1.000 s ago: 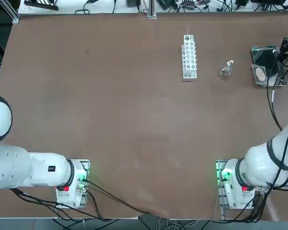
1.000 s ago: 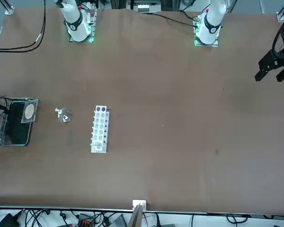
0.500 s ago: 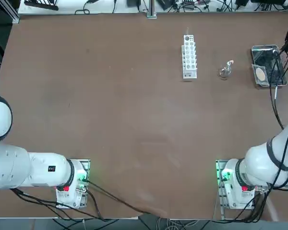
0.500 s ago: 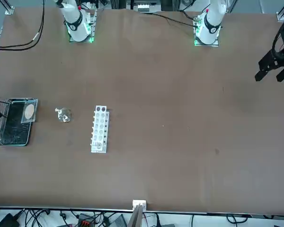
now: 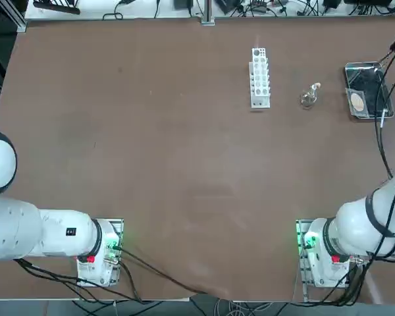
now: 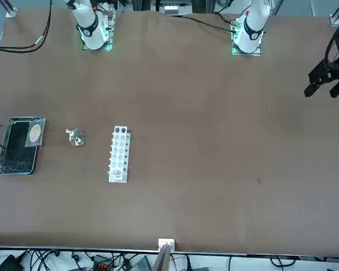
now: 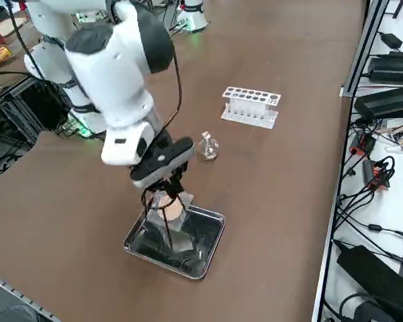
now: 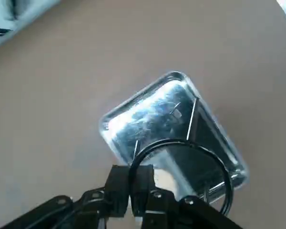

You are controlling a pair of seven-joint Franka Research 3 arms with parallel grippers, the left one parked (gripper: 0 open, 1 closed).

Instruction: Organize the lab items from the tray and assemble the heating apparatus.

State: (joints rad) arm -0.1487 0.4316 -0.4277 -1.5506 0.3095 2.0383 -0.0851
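Right wrist view: hand (image 8: 132,183) pinching the wire stand (image 8: 181,164) above the tray (image 8: 109,125).

Brown matte bench (image 5: 184,164) fills the scene. Aluminium frame rail (image 7: 364,40) along its far edge; beyond it a white surface (image 7: 396,168) cluttered with black cables (image 7: 363,181) and dark boxes (image 7: 389,100). Even overhead light.

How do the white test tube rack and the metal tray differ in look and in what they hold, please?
The white test tube rack is long, narrow, matte and full of round holes; the metal tray is a shiny, shallow rounded rectangle. The rack stands apart from the arm, while the right gripper, shut on a dark wire tripod stand, hangs above the tray. The tray holds a mesh square. Both rest on the brown table.
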